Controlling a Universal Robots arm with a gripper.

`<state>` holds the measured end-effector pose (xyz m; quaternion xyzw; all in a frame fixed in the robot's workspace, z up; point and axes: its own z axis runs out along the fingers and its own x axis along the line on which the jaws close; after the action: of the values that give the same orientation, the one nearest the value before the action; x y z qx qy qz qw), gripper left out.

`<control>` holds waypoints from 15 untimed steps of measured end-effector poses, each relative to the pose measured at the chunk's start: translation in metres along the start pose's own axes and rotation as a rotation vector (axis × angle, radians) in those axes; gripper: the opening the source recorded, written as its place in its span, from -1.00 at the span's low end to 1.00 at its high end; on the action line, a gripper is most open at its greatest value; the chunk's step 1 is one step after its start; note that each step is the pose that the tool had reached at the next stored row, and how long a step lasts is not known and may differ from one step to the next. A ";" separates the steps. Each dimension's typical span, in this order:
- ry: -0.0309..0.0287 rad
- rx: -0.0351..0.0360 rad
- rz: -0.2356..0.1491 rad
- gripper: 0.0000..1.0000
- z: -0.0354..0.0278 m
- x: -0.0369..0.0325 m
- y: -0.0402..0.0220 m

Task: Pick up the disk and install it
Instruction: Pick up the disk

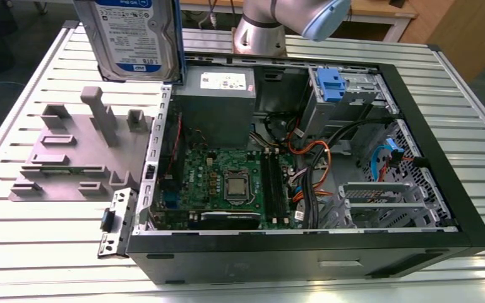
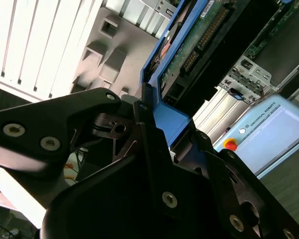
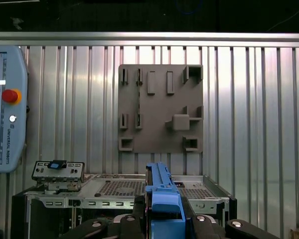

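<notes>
In both wrist views the black two-fingered hand (image 3: 164, 220) points down, clamped on the blue plastic carrier edge of the disk (image 1: 137, 38), a flat silver-metal hard drive with a white-and-blue label. In the exterior view the disk hangs upright, clear above the grey moulded fixture plate (image 1: 74, 151) and just beside the open black computer case (image 1: 310, 252). Plate and case rest on the ribbed metal surface (image 1: 470, 126). The silver arm (image 1: 264, 28) rises behind the case.
</notes>
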<state>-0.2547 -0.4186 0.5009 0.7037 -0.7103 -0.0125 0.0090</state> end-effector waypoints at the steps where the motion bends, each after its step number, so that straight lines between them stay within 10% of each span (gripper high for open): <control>1: 0.0000 0.0000 0.000 -0.26 0.0000 0.0000 0.0000; 15: 0.0000 0.0000 0.000 -0.26 -0.0001 -0.0001 -0.0044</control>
<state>-0.2503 -0.4186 0.5009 0.7037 -0.7103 -0.0125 0.0090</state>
